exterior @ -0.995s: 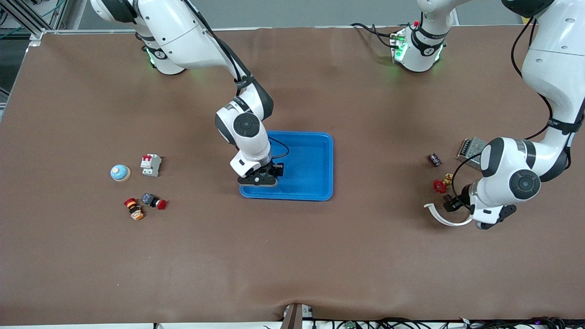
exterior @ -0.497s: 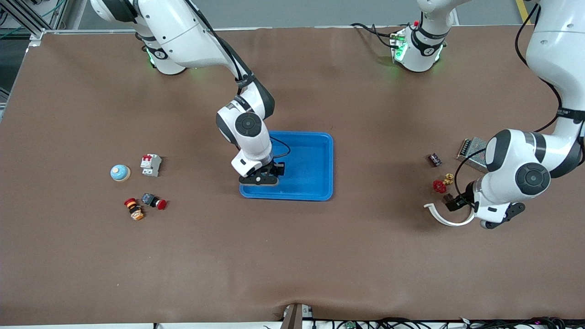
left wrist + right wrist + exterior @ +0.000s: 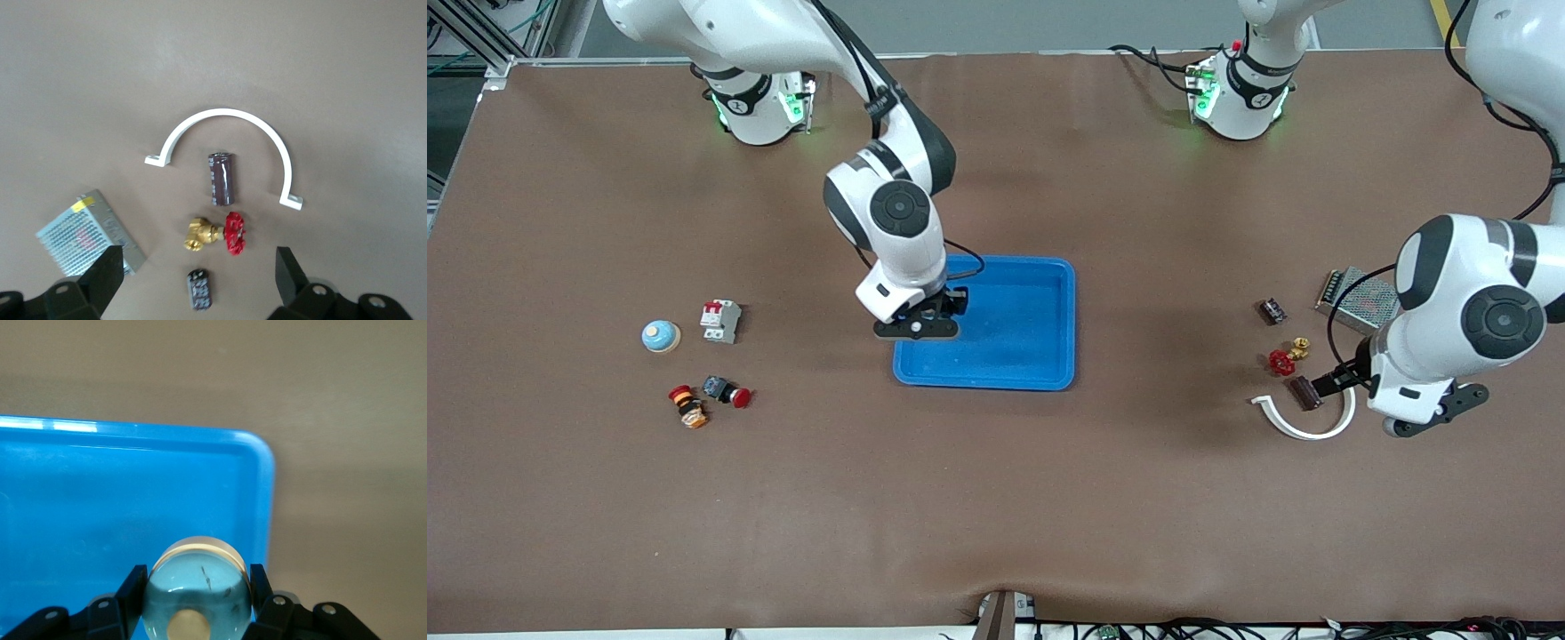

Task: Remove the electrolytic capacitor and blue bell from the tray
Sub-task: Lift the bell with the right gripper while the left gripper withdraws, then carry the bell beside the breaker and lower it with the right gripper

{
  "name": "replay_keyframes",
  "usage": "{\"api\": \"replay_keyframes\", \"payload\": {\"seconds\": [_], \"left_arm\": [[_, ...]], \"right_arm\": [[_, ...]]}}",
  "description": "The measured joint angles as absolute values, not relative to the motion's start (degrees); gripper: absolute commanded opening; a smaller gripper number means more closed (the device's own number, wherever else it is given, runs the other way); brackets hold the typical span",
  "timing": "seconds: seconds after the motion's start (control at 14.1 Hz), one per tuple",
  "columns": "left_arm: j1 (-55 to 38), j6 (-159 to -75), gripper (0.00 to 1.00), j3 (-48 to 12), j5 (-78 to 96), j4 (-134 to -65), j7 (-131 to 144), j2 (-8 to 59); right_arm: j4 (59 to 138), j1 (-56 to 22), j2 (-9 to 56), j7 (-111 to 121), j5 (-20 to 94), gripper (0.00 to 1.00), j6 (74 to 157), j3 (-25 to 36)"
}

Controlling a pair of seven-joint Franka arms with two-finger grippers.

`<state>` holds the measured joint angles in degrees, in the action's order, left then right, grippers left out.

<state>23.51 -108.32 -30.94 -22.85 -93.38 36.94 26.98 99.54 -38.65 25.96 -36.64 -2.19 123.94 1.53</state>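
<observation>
My right gripper (image 3: 917, 330) hangs over the blue tray (image 3: 1049, 356) at its edge toward the right arm's end, shut on a light-blue bell (image 3: 198, 597) with a brass button; the jaws (image 3: 197, 577) press both sides of its dome. A second blue bell (image 3: 661, 336) sits on the table toward the right arm's end. A dark brown capacitor (image 3: 1304, 392) (image 3: 221, 178) lies on the table inside the arc of a white clamp (image 3: 1303, 428) (image 3: 227, 115). Over that group my left gripper (image 3: 1347, 382) (image 3: 199, 263) is open and holds nothing.
A smaller dark capacitor (image 3: 1272, 309) (image 3: 199, 289), a red-handled brass valve (image 3: 1284, 358) (image 3: 220, 233) and a metal power supply (image 3: 1356, 298) (image 3: 87, 233) lie by the clamp. A white circuit breaker (image 3: 720, 321) and two red push buttons (image 3: 727, 391) (image 3: 687, 406) lie near the second bell.
The right gripper has risen with the bell and drifted toward the tray's edge. The left gripper has lifted off the capacitor, leaving it lying in the clamp's arc.
</observation>
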Motion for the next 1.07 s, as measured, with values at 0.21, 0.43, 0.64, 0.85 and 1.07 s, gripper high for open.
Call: {"api": "replay_keyframes", "payload": {"seconds": [0.21,0.43,0.64,0.85,1.07], "left_arm": [[23.54,-104.69,1.0,-31.21,-20.94,-90.2,29.61,25.47],[23.96,-102.73,1.0,-31.22,-19.09,-89.13,25.91,22.67],[24.02,-98.63,1.0,-31.56,-17.1,-87.35,23.15,19.62],[24.03,-93.96,1.0,-31.8,-13.46,-83.59,21.34,17.51],[24.04,-89.61,1.0,-32.13,-13.07,-79.99,20.5,16.63]], "right_arm": [[102.15,-35.32,21.95,-29.32,-2.19,0.39,121.43,1.81],[107.04,-31.49,17.67,-21.55,-2.19,0.39,121.41,1.93],[111.61,-28.18,13.71,-14.44,-2.19,0.39,121.68,2.02],[115.85,-24.15,11.85,-6.78,-2.19,0.39,124.75,2.11],[120.37,-19.82,11.64,1.03,-2.19,0.39,131.19,2.15]]}}
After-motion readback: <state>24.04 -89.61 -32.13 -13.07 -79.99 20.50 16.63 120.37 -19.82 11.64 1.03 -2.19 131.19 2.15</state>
